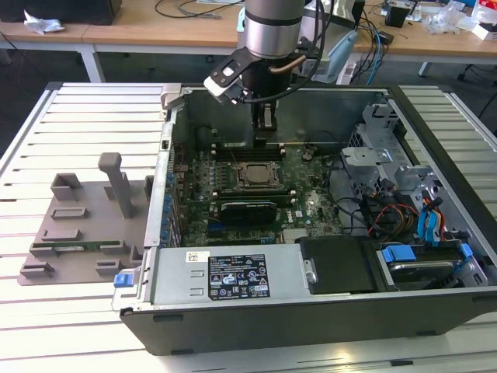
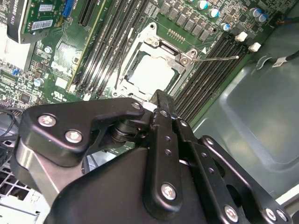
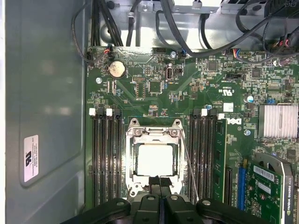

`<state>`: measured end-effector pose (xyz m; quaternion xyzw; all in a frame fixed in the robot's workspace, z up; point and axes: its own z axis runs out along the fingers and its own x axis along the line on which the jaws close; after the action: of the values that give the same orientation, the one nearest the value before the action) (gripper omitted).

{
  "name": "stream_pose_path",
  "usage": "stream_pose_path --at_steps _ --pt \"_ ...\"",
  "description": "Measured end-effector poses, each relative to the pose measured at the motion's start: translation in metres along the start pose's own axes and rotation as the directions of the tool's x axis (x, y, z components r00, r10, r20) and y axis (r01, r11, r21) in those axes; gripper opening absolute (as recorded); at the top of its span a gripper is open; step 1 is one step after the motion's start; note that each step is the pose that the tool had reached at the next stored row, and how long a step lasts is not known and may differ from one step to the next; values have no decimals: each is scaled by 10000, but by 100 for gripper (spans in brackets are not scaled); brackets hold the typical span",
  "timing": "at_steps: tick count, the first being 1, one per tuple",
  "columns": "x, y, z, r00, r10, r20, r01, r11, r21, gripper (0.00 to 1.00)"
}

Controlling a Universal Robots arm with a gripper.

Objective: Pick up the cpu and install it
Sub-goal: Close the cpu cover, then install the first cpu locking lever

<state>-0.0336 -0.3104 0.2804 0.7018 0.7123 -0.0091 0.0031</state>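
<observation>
Black gripper (image 2: 156, 100) links and bolts are seen closest in the second wrist view, with its fingers pressed together and nothing pinched between them; in the first wrist view the two fingertips (image 3: 159, 179) are seen touching side by side just over the socket's edge.

An open computer case (image 1: 311, 311) is laid on its side on a slatted metal desk (image 1: 78, 140), with a grey-brown holder tray (image 1: 78, 225) set beside it toward the exterior view's left. A robot arm (image 1: 272, 27) is hung over the case from above, and the gripper (image 1: 265, 120) is held inside it, just above the far edge of the board.

A green motherboard (image 3: 154, 70) is spread across the case floor. Black memory slots (image 3: 105, 158) are lined up on both sides of a metal-framed socket (image 3: 154, 161). The socket frame (image 2: 152, 67) is seen closed around its opening, and a thin wire lever (image 2: 217, 58) is stretched out beside it.

The cpu (image 3: 154, 161) is seated flat inside the socket, shown as a pale, bright square in both wrist views (image 2: 154, 72). It is untouched by the gripper, which is held just beside it. A round coin battery (image 3: 117, 69) is seen further along the board.
</observation>
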Motion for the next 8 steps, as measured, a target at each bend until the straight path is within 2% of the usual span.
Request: stream_pose_path --at_steps 6,8 --pt "0 0 -1 10000 -3 0 3 10000 0 11" --pt "0 0 -1 9998 -185 2 185 9998 -3 11"
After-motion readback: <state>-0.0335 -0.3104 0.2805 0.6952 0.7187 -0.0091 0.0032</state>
